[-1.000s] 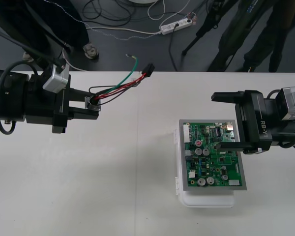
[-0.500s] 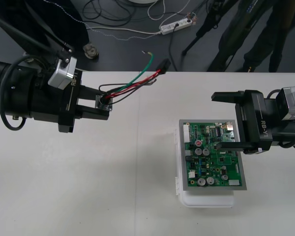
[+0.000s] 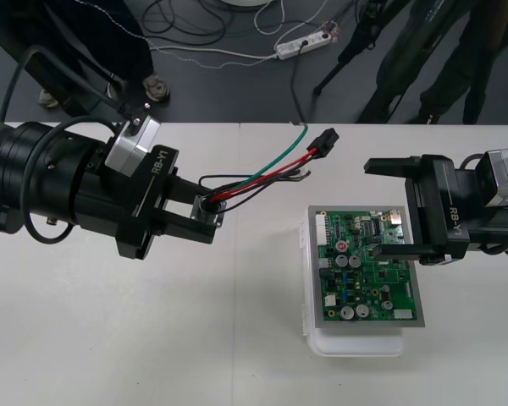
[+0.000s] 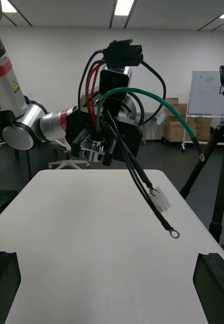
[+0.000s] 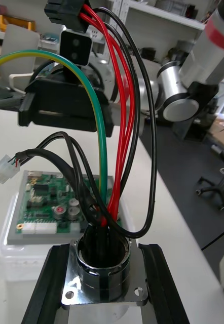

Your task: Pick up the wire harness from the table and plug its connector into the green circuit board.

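The left gripper is pinching the harness by its metal socket. The wrist view shows a black finger pressed against each side of the socket, with the square flange sitting between them. Its housing carries a white label, "RB-Y1".

Red, black and green wires fan out of the socket towards the right. The red and some black ones end in the black plug, which hangs in the air near the table's far edge, apart from the board and not in it. A thin black branch ends in a small white connector, and another ends in a ring terminal. Both dangle above the table.

The board lies to the right of the held socket on its white base, with round capacitors across its green face.

The right gripper hovers over the board's right part. Its fingers are spread wide with nothing between them, and its body also reads "RB-Y1".
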